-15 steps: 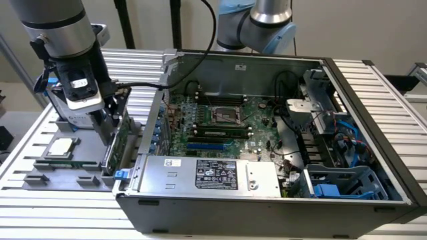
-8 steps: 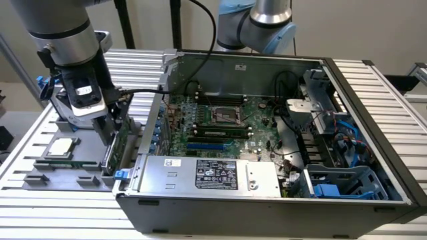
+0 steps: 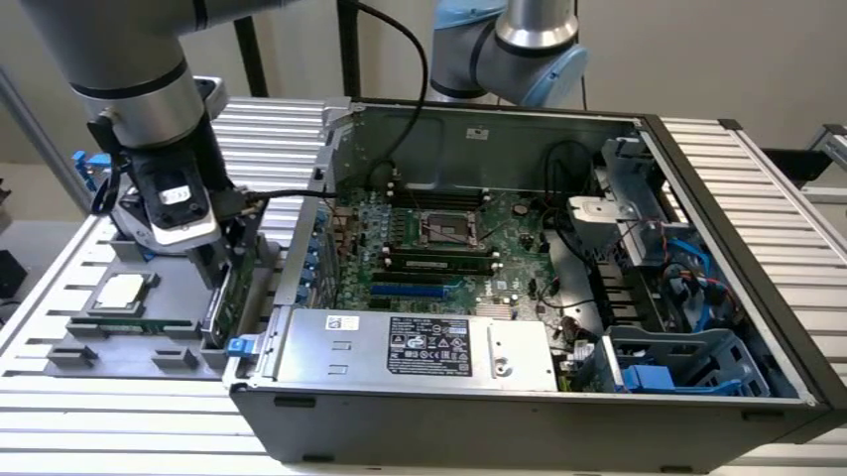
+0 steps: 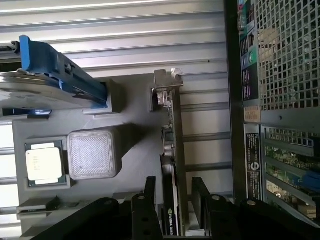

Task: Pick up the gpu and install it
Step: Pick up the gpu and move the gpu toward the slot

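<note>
End effector (image 3: 225, 260) hangs low over the gray tray (image 3: 79, 352) on the table (image 3: 781, 188), just beside the open computer case (image 3: 397, 421). We see the gpu (image 3: 238, 293) standing on edge in a tray slot, which leaves both faces free to grip. At the wrist, we find the end effector (image 4: 173, 184) released, a finger (image 4: 150, 197) on either side of the gpu (image 4: 172, 130), not clamping. We judge the pick unfinished.
</note>
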Robot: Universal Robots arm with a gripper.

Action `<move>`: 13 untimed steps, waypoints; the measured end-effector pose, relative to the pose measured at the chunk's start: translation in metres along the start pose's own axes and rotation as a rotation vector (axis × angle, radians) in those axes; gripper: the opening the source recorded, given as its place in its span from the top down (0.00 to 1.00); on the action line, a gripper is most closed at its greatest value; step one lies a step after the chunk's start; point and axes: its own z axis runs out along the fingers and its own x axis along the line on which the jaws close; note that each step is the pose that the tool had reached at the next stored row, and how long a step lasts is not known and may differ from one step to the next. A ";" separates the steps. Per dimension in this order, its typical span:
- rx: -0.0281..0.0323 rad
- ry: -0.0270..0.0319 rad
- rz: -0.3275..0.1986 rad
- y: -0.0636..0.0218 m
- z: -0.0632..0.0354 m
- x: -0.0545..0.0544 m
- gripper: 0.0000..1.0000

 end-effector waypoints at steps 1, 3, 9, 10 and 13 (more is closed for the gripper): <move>-0.0001 0.0001 -0.001 -0.0003 0.0018 0.000 0.00; 0.0000 0.0001 -0.002 -0.0009 0.0055 0.000 0.00; -0.0002 0.0003 -0.007 -0.0018 0.0164 0.000 0.00; -0.0002 0.0003 -0.008 -0.0019 0.0182 0.000 0.00; -0.0002 -0.0002 -0.008 -0.0022 0.0236 0.000 0.00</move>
